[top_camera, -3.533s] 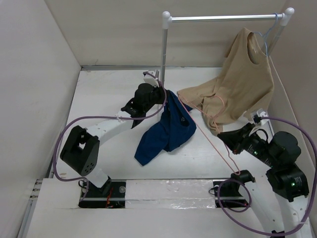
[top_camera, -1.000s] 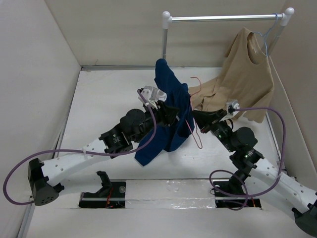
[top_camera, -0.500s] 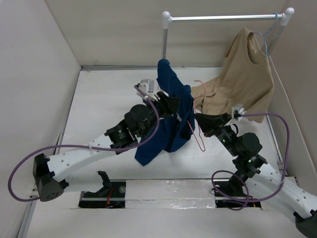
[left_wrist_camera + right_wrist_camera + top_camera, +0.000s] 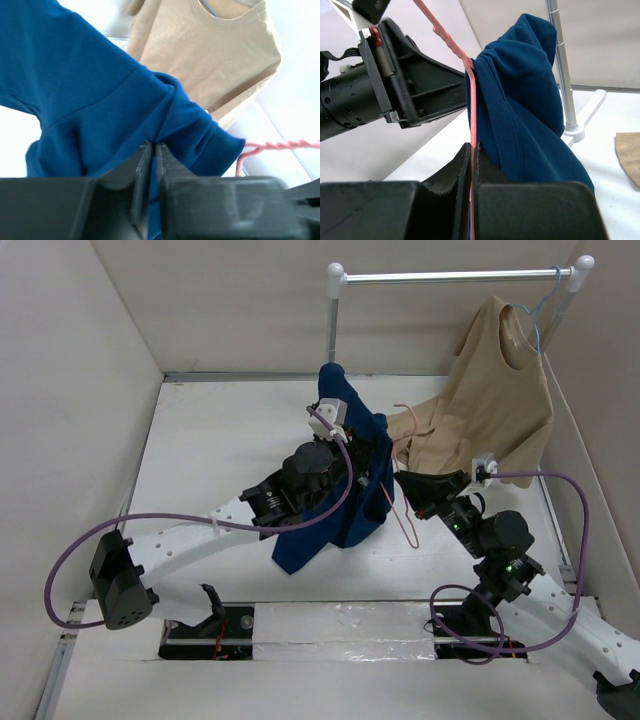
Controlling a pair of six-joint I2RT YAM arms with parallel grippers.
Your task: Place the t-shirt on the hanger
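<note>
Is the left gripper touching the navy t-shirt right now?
Touching. The left wrist view shows the left gripper pinched shut on a fold of the t-shirt.

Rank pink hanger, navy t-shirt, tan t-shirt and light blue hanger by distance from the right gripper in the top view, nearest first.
From the right gripper:
1. pink hanger: clamped in its jaws.
2. navy t-shirt: just to the left, against the hanger.
3. tan t-shirt: farther back, to the right.
4. light blue hanger: at that shirt's neck, hooked on the rail, far right corner.
</note>
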